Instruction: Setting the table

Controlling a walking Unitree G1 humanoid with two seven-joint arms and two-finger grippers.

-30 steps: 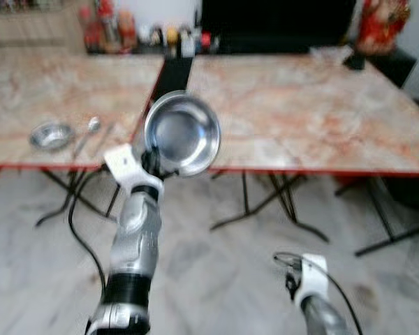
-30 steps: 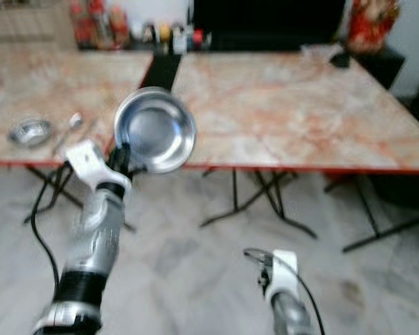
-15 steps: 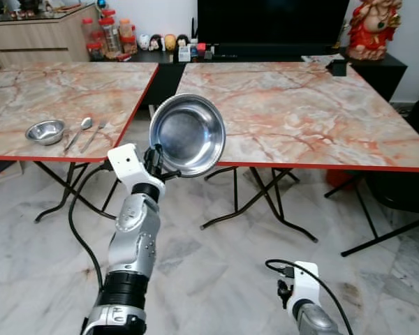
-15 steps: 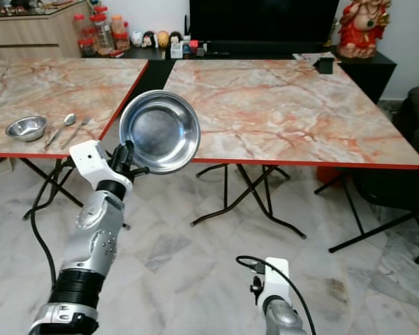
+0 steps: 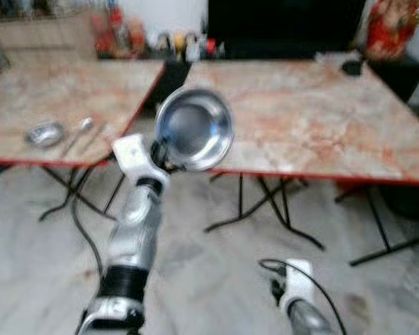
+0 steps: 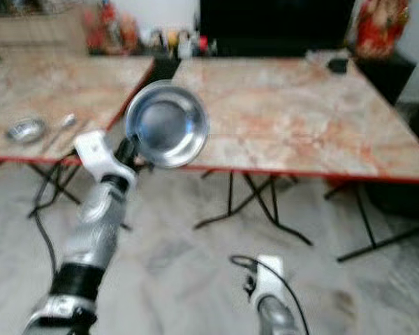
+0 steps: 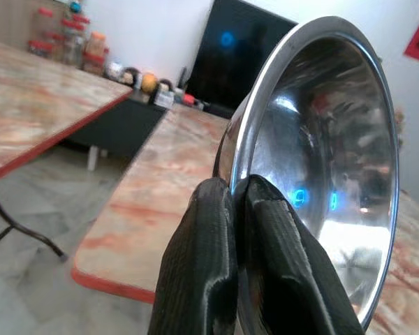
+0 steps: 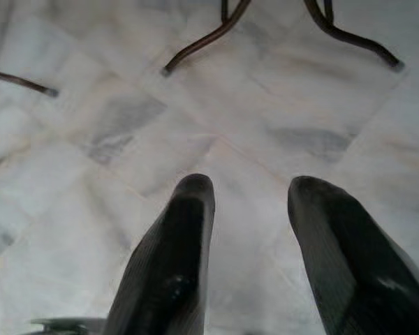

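Blurred marble tables (image 5: 321, 112) behind; left end effector (image 7: 237, 202) clamps steel bowl (image 5: 193, 129); right end effector (image 8: 248, 202) spread.

Both head views look forward and down from above the raised left arm, covering the same two marble tables (image 5: 321, 118) and pale floor (image 6: 181, 258), blurred. The left wrist view looks close along its gripper (image 7: 236, 192) at the steel bowl (image 7: 321, 174) rim, toward those tables. The right wrist view faces down, toward the floor, past its gripper (image 8: 248, 192).
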